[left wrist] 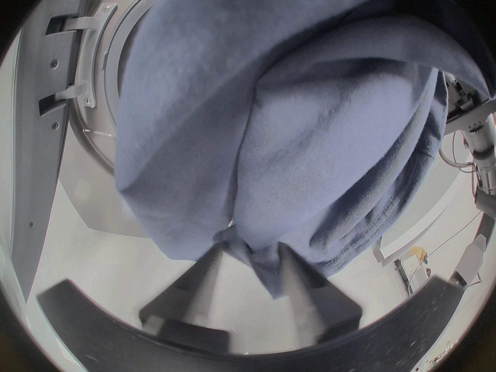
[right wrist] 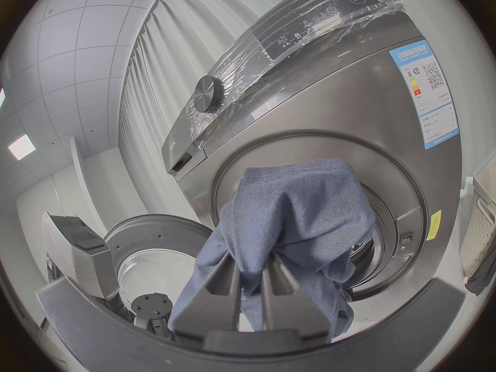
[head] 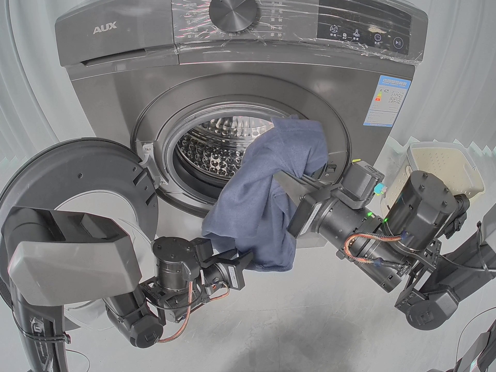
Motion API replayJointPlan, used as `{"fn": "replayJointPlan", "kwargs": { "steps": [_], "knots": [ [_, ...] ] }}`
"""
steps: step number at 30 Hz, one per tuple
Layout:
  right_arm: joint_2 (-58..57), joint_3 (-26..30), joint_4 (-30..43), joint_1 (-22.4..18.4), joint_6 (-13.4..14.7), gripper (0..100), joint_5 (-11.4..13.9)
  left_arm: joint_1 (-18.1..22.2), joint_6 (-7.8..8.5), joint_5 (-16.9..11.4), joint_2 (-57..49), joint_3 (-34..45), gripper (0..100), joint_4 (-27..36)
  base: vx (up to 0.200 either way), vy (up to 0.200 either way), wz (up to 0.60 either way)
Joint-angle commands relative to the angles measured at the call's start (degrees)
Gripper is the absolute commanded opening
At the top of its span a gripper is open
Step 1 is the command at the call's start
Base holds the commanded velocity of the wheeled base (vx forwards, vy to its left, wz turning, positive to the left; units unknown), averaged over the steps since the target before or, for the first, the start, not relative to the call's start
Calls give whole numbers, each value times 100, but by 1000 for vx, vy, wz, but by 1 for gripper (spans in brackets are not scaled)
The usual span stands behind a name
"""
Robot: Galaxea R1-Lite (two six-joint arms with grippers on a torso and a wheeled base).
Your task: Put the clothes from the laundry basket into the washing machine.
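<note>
Blue garment (head: pixel 263 192), long axis upright, in jaws of left gripper (head: pixel 247 260), right gripper (head: pixel 281 177)

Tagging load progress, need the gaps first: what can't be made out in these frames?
- Head view: the blue garment covers the right pincer tips and the right part of the drum opening.
- Head view: the right arm blocks part of the laundry basket, so what is left in it is unknown.
- Left wrist view: the garment hides the drum's inside.
- Right wrist view: the basket is cut off by the picture's edge.
</note>
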Motion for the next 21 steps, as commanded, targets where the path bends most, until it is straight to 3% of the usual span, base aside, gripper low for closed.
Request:
{"fn": "replayJointPlan", "kwargs": {
  "steps": [1,17,18,21],
  "knots": [
    [-10,10,-4,3,4,0,1,8,-3,19,61,-80,0,-124,0,0,0],
    [16,2,5,-23,4,0,-8,-133,32,28,-10,386,0,-625,0,0,0],
    [16,2,5,-32,4,0,-8,-124,85,28,8,421,100,-616,0,0,0],
    [16,2,5,-23,4,0,-8,-124,94,10,34,438,100,-616,0,0,0]
  ]
}}
